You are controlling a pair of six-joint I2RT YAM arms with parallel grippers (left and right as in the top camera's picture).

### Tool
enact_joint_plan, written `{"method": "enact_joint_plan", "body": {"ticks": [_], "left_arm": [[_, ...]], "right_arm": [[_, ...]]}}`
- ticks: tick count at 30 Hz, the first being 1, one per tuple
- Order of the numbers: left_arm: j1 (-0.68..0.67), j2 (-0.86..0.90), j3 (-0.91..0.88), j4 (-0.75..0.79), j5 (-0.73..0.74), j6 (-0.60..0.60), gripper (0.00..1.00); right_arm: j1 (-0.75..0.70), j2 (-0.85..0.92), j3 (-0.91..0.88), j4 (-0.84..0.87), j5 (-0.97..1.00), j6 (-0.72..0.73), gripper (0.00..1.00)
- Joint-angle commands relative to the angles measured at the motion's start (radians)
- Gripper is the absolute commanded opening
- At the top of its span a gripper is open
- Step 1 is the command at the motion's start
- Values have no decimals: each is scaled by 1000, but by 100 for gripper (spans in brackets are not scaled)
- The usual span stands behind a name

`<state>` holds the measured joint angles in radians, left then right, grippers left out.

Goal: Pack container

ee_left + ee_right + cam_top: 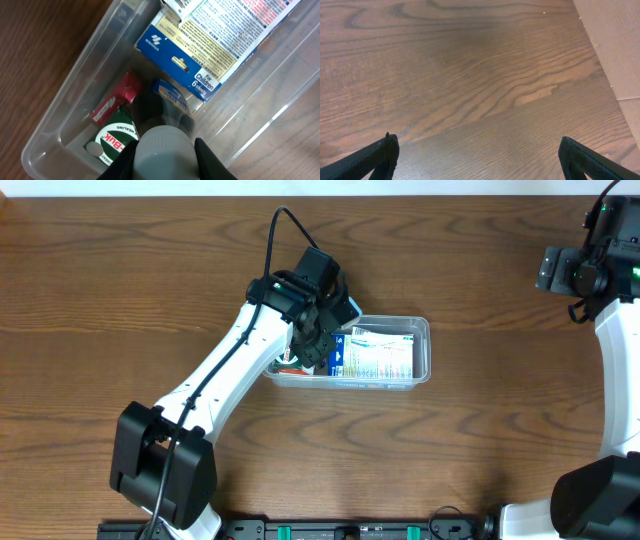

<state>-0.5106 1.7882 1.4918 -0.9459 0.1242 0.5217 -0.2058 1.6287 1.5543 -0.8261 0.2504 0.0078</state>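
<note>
Seemingly, left hand (pixel 165 167) grips a bottle (pixel 161 142) in the container (pixel 75 85).

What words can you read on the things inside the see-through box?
"For Children 6 sheets": on the blue box.
"HEALING" and "-BUK": on the green box.
Too small to read: the fine print on the white printed panel.
Too blurred to read: the red packet and the small blue packet.
No words show: the grey-capped item held by the left gripper.
</note>
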Motion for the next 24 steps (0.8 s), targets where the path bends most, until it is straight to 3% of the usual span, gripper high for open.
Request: {"method": "enact_joint_plan", "body": {"ticks": [1,24], "left_arm": [[5,5,-5,10,0,9,20],[4,6,-20,29,26,9,20]], "right_arm": [[-4,1,0,-1,0,14,99],[-4,1,0,-1,0,14,99]]}}
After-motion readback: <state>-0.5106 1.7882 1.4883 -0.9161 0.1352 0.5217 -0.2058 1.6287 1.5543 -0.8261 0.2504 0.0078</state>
